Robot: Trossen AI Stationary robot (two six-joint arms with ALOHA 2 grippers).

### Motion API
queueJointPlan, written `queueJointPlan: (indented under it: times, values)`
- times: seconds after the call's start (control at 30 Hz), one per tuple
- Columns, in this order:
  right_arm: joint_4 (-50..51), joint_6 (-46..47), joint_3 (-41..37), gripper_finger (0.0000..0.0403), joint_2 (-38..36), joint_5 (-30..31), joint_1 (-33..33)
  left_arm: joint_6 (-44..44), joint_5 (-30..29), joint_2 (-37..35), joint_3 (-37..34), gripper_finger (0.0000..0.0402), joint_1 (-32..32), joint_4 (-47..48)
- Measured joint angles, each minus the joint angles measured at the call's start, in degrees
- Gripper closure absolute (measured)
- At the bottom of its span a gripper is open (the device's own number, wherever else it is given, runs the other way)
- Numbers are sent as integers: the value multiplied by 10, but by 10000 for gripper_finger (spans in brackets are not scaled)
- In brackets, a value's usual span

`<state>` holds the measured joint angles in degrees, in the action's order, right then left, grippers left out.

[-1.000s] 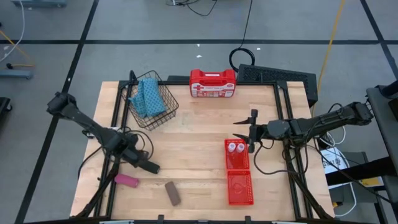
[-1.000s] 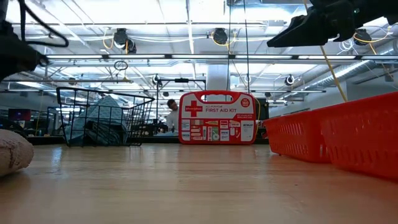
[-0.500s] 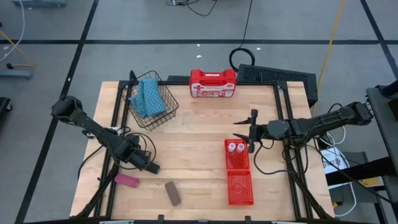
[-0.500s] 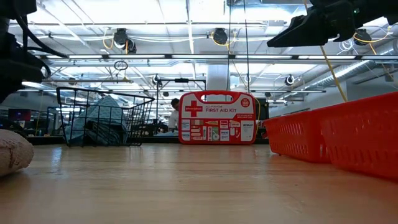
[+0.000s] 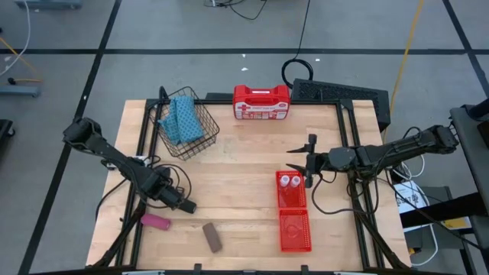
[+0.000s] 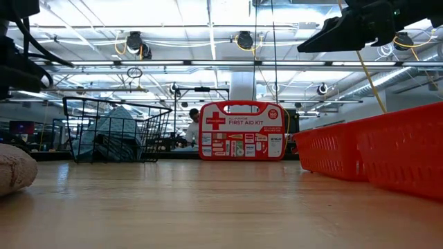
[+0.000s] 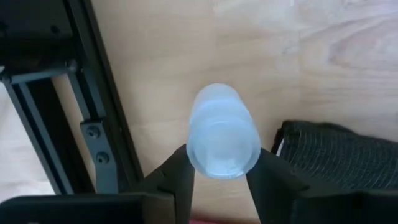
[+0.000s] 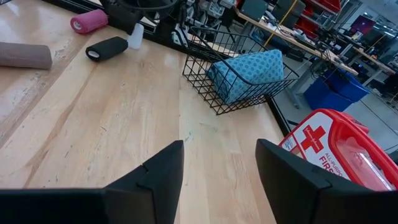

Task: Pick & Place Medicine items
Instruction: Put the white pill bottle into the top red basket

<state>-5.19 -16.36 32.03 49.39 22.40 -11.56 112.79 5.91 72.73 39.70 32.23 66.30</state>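
Gripping a white bottle (image 7: pixel 222 134) between closed fingers (image 7: pixel 177 180), the left gripper (image 5: pixel 182 202) is seen, axis near upright; the tray (image 5: pixel 293 229) lies rightward. The right gripper (image 5: pixel 307 162) hangs open, empty.

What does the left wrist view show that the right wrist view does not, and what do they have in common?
Only the left wrist view shows the left pincer closed on a small white bottle, with its two fingers pressing the bottle's sides.

Only the right wrist view shows the wire basket with the blue cloth, the red first aid case, the pink roll, the brown roll and the open, empty right pincer.

Both show the white bottle, the black roll beside it, and the wooden table.
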Motion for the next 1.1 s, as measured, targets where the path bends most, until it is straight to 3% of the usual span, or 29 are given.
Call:
queueJointPlan:
  times: [0.17, 0.47, 0.63, 0.87, 1.1]
  values:
    - [0, 0, 0, 214, 0, 0, 0, -21, -15, 0, 0, 268, 0, 0]
    - [0, 0, 0, 220, 0, 0, 0, -38, -74, 0, 0, 184, 0, 2]
    - [0, 0, 0, 219, 0, 0, 0, -48, -79, 0, 0, 165, 0, 2]
    - [0, 0, 0, 222, 0, 0, 0, -47, -86, 0, -2, 202, 0, 1]
    - [0, 0, 0, 225, 0, 0, 0, -57, -138, 0, -2, 260, 0, 0]
